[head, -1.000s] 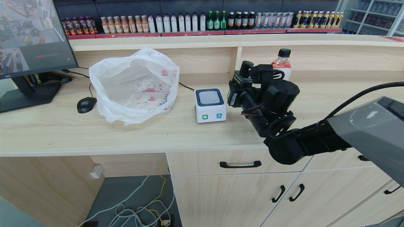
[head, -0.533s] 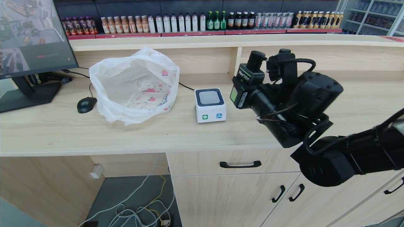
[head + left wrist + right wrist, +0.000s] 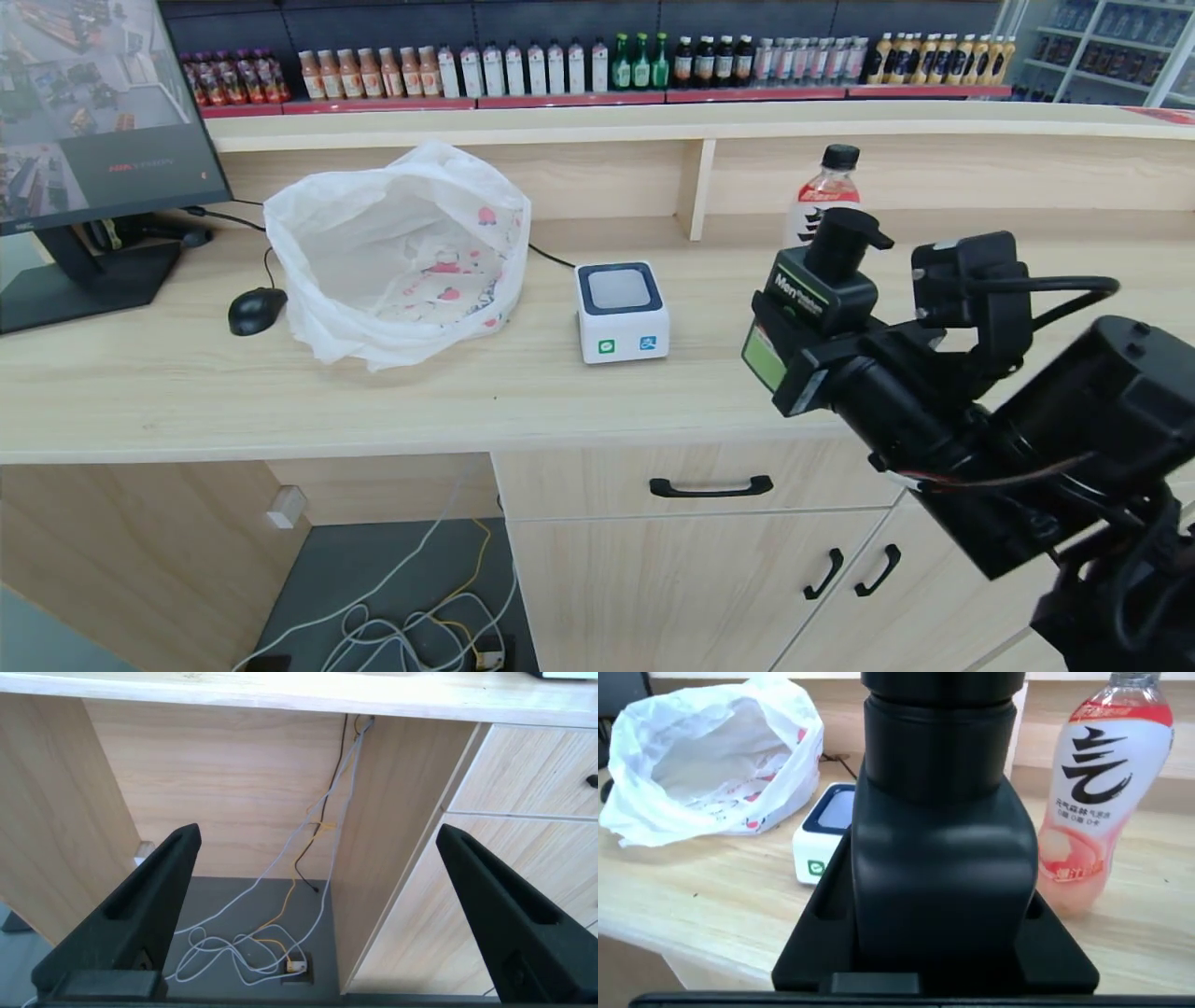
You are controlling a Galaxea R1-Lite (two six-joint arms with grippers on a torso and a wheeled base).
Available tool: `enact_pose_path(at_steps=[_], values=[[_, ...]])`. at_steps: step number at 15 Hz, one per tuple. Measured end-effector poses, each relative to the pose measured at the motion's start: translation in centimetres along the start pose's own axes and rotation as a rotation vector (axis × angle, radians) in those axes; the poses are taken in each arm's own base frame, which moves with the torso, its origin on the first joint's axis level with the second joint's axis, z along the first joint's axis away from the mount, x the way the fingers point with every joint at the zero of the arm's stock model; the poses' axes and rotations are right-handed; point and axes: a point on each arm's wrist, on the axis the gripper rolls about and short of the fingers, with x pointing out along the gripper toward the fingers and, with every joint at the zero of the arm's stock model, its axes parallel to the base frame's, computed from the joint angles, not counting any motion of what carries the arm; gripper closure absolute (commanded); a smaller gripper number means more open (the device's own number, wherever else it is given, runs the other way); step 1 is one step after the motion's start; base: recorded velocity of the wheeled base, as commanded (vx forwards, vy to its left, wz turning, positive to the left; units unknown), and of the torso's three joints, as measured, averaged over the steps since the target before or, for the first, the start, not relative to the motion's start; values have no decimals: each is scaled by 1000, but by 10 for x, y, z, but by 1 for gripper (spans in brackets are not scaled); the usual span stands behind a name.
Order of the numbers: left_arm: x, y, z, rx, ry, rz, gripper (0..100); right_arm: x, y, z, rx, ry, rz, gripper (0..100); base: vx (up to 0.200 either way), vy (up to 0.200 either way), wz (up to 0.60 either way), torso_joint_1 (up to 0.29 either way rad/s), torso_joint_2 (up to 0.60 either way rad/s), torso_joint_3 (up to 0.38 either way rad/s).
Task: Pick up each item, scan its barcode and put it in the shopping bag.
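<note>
Shop checkout, wooden counter (image 3: 523, 392). Nearest, below its edge: left gripper (image 3: 318, 849), jaws wide apart, empty. Near right: right gripper (image 3: 812, 369) clamped around a dark pump bottle (image 3: 826, 289), held right of the scanner (image 3: 622, 311); bagging apparently outstanding. Farther left: shopping bag (image 3: 397, 252), no item evident inside. Far right: drink bottle (image 3: 825, 191), standing, unhandled.

Left pincer (image 3: 318, 910) spread; right pincer (image 3: 938, 887) clamped.
</note>
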Motion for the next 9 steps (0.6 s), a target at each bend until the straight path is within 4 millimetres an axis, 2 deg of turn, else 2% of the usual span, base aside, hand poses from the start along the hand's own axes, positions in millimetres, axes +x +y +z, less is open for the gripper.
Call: enact_pose_path(at_steps=[6, 9], values=[[0, 0, 0, 0, 0, 0, 0, -66, -12, -12, -71, 112, 48, 100, 0, 0, 0, 0, 0, 0], [0, 0, 0, 0, 0, 0, 0, -89, -18, -8, -107, 116, 63, 100, 0, 0, 0, 0, 0, 0]])
